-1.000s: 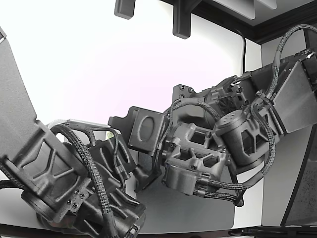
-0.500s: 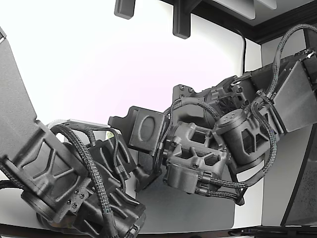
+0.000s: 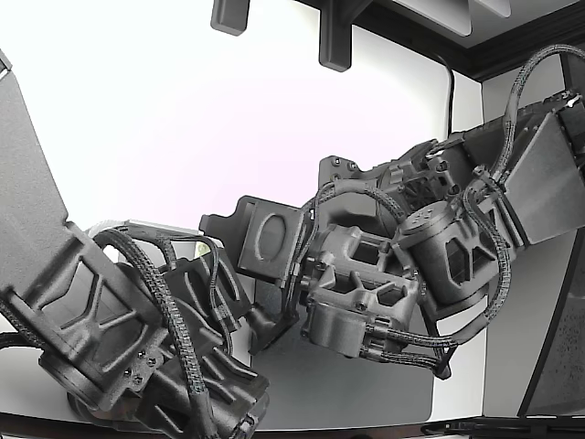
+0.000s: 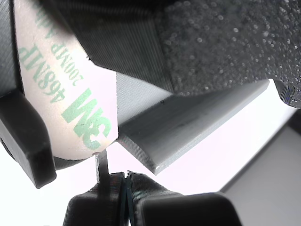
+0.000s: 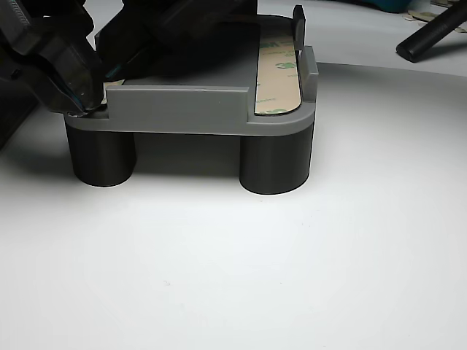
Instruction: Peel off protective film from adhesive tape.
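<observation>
Peeling starts at the grey fixture (image 5: pixel 190 109), which stands on two round legs on the white table (image 5: pixel 233 277). The 3M-printed film (image 4: pixel 70 103) lies along one recessed edge of it; a second strip (image 5: pixel 277 76) shows at the opposite end. The gripper (image 4: pixel 123 186) has its tips pressed together just beside the film's rounded corner; whether they pinch it you cannot tell. Draw back low and slowly. Against the earlier exterior frames, the arms have barely shifted.
</observation>
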Controlling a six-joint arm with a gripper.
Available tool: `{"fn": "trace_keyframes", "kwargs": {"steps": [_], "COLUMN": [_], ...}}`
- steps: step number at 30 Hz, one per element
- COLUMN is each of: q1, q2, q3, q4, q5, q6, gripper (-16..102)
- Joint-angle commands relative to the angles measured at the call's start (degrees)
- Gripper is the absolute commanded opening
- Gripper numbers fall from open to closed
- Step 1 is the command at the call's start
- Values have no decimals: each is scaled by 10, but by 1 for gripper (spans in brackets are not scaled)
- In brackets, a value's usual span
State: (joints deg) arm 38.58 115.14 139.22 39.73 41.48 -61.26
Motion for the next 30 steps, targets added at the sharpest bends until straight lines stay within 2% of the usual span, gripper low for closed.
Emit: {"fn": "trace_keyframes", "kwargs": {"steps": [1,30], "q1": [-4,-2], "q2": [11,11], "q3": [-15,-25], "q4": [-4,28], "q5": [4,-11], "q6": [3,23], "gripper": [-10,-10]}}
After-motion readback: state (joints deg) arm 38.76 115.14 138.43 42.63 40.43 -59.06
